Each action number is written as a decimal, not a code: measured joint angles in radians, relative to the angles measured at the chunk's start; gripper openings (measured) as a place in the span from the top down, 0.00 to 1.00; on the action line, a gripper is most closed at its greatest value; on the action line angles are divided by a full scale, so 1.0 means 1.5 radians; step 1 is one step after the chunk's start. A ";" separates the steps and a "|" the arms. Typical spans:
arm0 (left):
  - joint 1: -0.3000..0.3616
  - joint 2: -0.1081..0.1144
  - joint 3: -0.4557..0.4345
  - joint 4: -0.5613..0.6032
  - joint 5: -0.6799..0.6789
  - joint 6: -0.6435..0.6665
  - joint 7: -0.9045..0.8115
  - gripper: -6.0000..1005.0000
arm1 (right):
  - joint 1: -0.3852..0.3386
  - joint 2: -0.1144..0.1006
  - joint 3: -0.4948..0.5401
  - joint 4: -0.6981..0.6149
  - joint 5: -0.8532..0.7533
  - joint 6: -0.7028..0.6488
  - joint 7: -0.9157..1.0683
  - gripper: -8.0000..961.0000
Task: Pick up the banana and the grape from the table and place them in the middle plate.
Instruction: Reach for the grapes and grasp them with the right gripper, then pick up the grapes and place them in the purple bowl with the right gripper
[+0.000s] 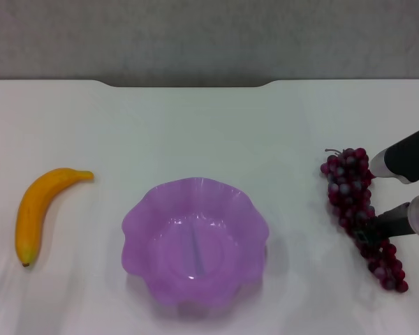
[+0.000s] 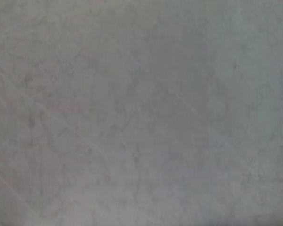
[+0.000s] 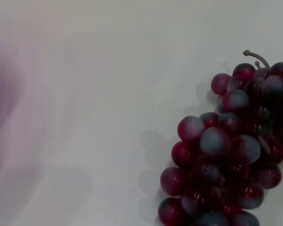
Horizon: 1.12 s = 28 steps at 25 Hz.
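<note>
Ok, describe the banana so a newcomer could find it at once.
Start at the purple middle plate in the centre of the white table, then look to the robot's left side. The banana lies there alone on the tabletop, apart from the plate. It is the only yellow-orange, curved thing, with a dark tip at its near end, unlike the dark red grape bunch by the right gripper.

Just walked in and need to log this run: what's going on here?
The right gripper is at the grape bunch on the table, its fingers either side of the bunch, not yet lifted. The banana lies untouched on the robot's left. The middle plate between them holds nothing. The left gripper isn't visible.
</note>
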 joint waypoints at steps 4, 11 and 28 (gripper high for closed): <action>0.000 0.000 0.000 0.000 0.000 0.000 0.000 0.09 | 0.000 0.000 -0.002 -0.001 -0.002 0.000 -0.013 0.62; 0.001 0.000 0.000 0.000 0.000 0.000 0.000 0.09 | -0.004 0.000 0.002 -0.005 0.000 -0.012 -0.015 0.65; 0.004 0.000 0.000 0.000 -0.001 0.000 0.000 0.09 | -0.016 0.001 0.003 -0.003 0.001 -0.070 -0.011 0.75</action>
